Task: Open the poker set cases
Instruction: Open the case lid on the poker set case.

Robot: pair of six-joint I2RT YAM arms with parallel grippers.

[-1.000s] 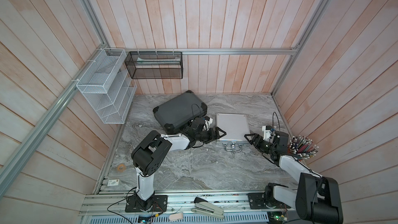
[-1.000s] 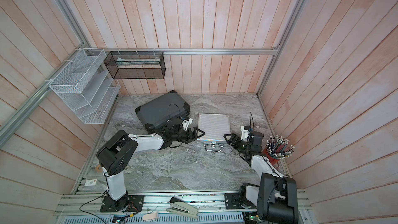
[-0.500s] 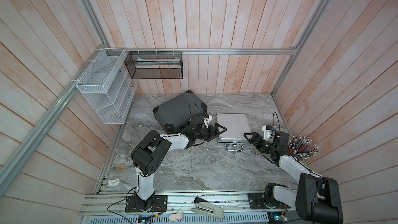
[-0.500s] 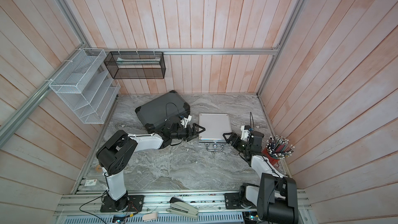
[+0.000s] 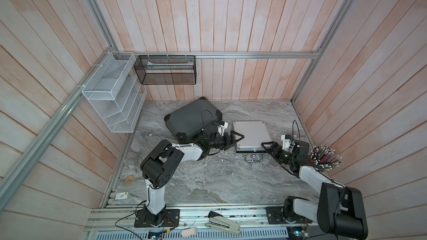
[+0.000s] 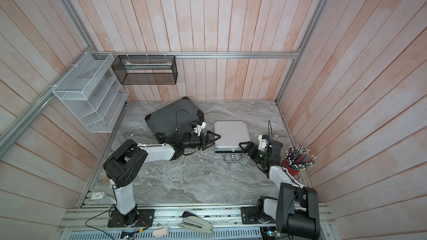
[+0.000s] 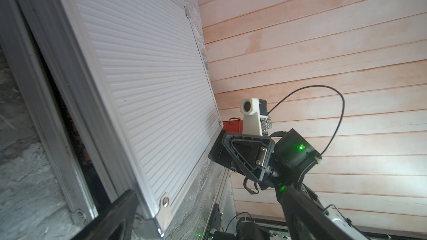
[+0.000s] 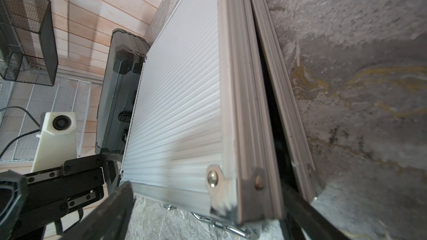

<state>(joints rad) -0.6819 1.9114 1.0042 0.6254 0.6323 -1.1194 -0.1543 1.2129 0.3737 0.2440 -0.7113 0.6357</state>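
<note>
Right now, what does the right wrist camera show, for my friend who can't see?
A ribbed silver case fills the picture, its lid cracked open, a dark gap along the edge. The open right gripper straddles its near corner; a dark grey case lies behind.

Worktop (image 5: 208, 181): grey marbled slab between pale plank walls.
Wire rack (image 5: 111, 98): white, tiered, hung on the side rail.
Mesh basket (image 5: 165, 70): black, on the back rail.
Pencil cup (image 5: 324, 159): red, full, by the side wall.
Stapler (image 5: 223, 222): grey-green, on the front rail.
</note>
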